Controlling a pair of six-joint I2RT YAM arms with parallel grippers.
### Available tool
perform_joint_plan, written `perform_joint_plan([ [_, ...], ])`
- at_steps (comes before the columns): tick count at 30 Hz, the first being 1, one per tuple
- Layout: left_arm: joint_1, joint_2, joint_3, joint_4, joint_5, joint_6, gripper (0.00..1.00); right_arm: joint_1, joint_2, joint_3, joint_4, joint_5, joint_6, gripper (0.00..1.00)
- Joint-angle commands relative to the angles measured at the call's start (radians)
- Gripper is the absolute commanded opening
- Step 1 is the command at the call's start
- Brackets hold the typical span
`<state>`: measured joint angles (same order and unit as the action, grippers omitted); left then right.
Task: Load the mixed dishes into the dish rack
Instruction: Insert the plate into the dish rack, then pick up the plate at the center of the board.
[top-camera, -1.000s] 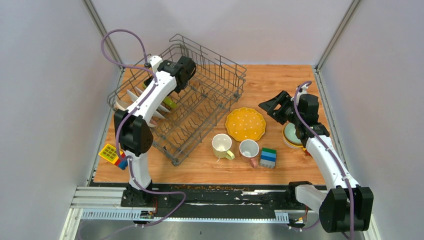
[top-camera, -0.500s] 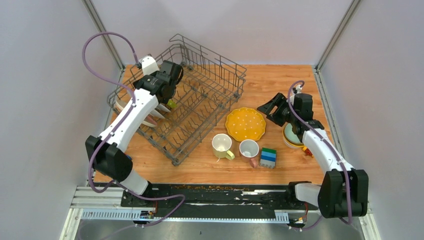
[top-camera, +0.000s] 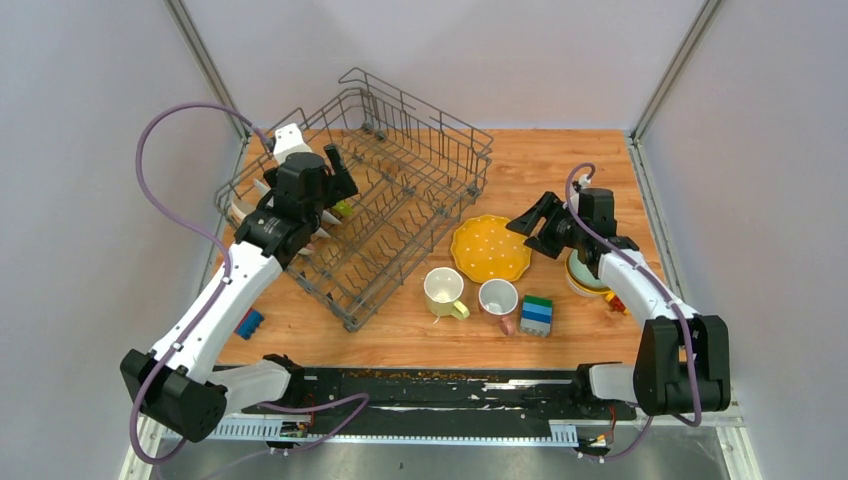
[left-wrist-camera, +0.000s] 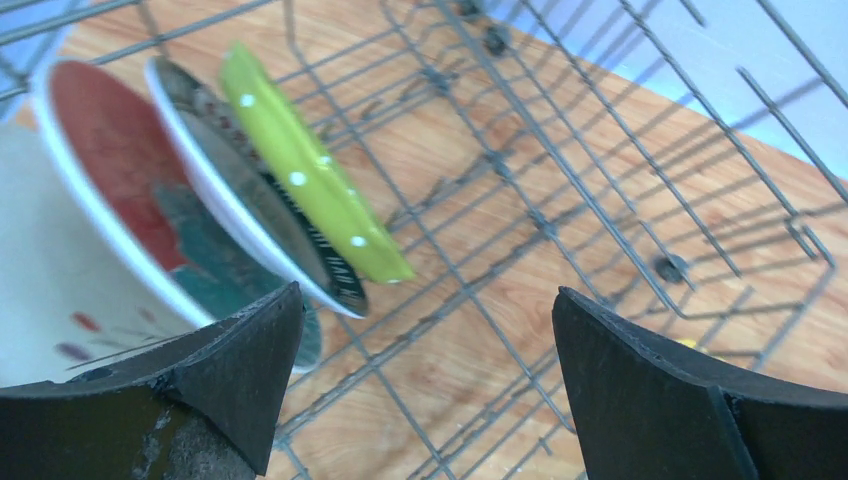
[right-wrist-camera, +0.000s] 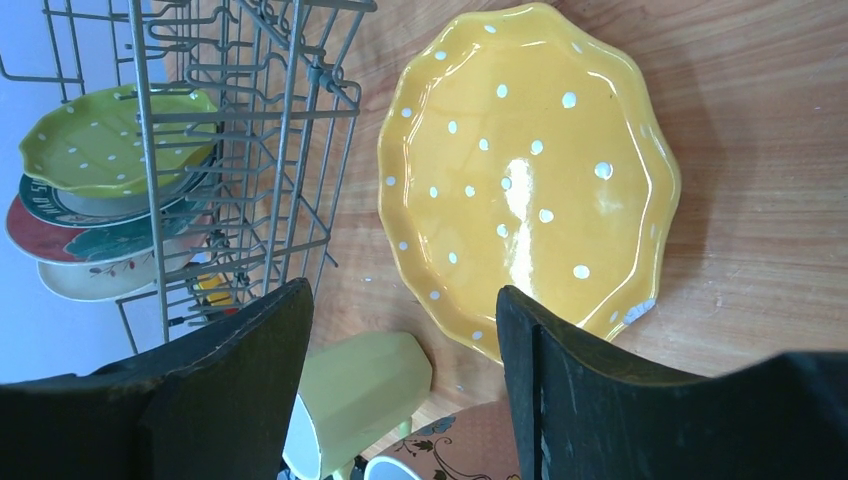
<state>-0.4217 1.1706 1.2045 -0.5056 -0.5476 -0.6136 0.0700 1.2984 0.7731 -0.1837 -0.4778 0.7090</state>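
The grey wire dish rack (top-camera: 452, 148) stands at the back left. Several plates lean in its left end: a green dotted plate (left-wrist-camera: 300, 175), a patterned-rim plate (left-wrist-camera: 255, 215) and a red and teal one (left-wrist-camera: 110, 180). My left gripper (top-camera: 338, 175) hangs open over the rack floor beside them, holding nothing. On the table lie a scalloped yellow plate (top-camera: 490, 248), a pale yellow mug (top-camera: 442, 291) and a white pink-handled mug (top-camera: 498, 298). My right gripper (top-camera: 527, 218) is open and empty just above the yellow plate's (right-wrist-camera: 530, 165) right edge. Bowls (top-camera: 580, 275) sit partly hidden under the right arm.
Stacked green-blue toy blocks (top-camera: 537, 315) stand right of the mugs. A small blue block (top-camera: 250, 323) lies at the table's left front edge. Grey walls close in on both sides. The rack's raised wire side (right-wrist-camera: 240, 120) is close to the yellow plate.
The left arm has pulled back and swung left, its gripper drawing away from the plates and opening wider. The right gripper has moved down toward the yellow plate.
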Motion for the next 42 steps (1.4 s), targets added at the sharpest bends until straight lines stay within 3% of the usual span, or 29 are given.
perform_joint_plan([
  [1,0.006,-0.029,-0.041,0.195,0.258,0.11,1.0,0.006,-0.002,0.015,-0.003,0.061,-0.014,0.68],
  [15,0.006,-0.066,-0.126,0.329,0.711,0.119,1.0,0.015,0.074,0.008,-0.086,0.188,-0.066,0.65],
  [33,0.005,-0.055,-0.108,0.297,0.776,0.135,1.0,0.044,0.238,0.062,-0.101,0.297,-0.092,0.57],
  [42,0.006,-0.02,-0.09,0.303,0.799,0.12,1.0,0.072,0.334,0.118,-0.103,0.381,-0.099,0.48],
])
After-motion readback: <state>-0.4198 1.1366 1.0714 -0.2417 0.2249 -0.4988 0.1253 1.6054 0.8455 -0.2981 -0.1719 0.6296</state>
